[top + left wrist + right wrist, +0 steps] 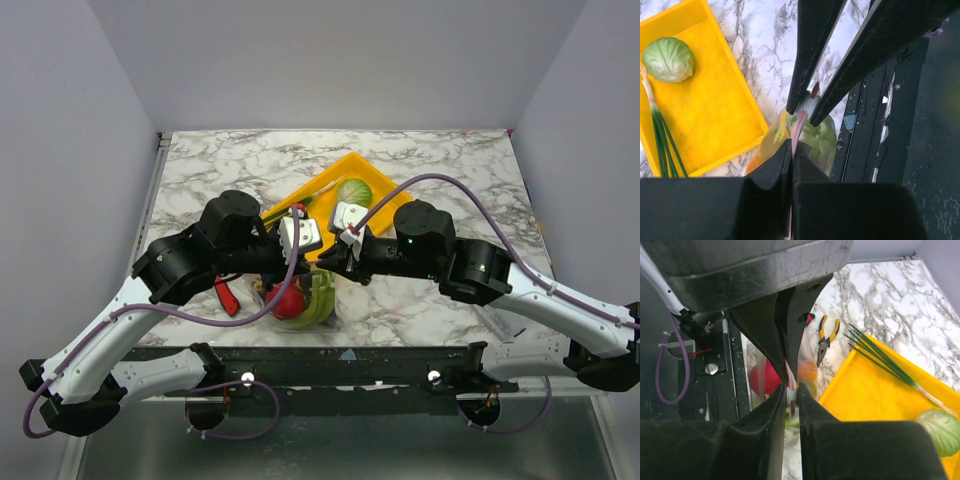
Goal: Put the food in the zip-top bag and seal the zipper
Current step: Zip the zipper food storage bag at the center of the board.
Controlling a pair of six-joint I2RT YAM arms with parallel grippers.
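Left gripper (791, 148): fingers pressed together on the zipper (800, 124), pinkish strip pinched between them. Right gripper (791, 390): clamped on the same strip, just beside the left. Zip-top bag (826, 147) sits under both, lower centre of the top view; tomato (761, 380) and green pieces inside. Cabbage (668, 59) and green onions (664, 145) lie in the yellow tray (720, 95), outside the bag. 1 pair of pliers (826, 337) beside the tray

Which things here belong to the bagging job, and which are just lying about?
Job in hand:
zip-top bag
zipper
tomato, already in the bag
cabbage and green onions, not yet bagged

Lying about:
yellow tray
yellow-handled pliers
red-handled tool
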